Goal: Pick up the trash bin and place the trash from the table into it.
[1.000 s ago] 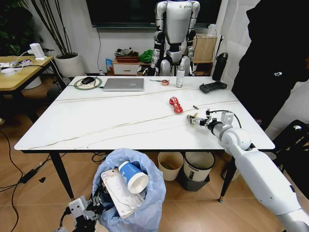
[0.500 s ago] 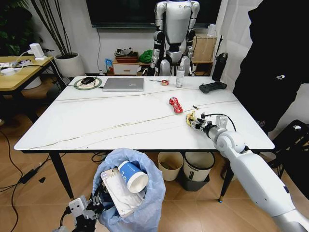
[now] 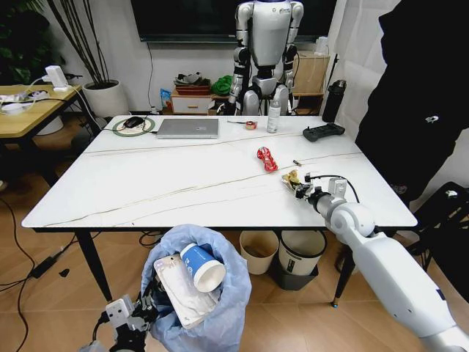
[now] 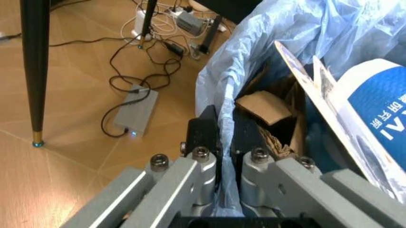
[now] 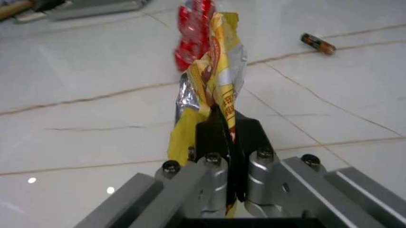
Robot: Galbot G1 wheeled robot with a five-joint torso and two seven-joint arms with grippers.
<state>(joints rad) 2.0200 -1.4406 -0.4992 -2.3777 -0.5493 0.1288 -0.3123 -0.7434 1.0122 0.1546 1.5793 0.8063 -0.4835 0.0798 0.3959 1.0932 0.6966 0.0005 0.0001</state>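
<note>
Robot clearing litter from the counter [image 3: 146, 183]

Right hand [image 5: 227, 124] is clenching the yellowish wrapper [image 5: 212, 71]; left hand [image 4: 225, 154] is gripping the trash bin [image 3: 220, 293], already holding a cup; red can [image 3: 267, 158] is waiting.

A furnished room used as a robot test space, part living room and part office. A humanoid robot [image 3: 268, 51] stands on display behind the marble-topped bench [image 3: 183, 183], beneath a wall-mounted dark screen [image 3: 212, 18]. A silver laptop [image 3: 188, 128] and a mouse [image 3: 133, 122] lie on the bench. A potted plant [image 3: 102, 88] stands in the corner on wood-look flooring [image 3: 44, 293], beside a wooden side desk [image 3: 29, 110]. Cables and a power adapter [image 4: 136, 111] trail across the floor.
</note>
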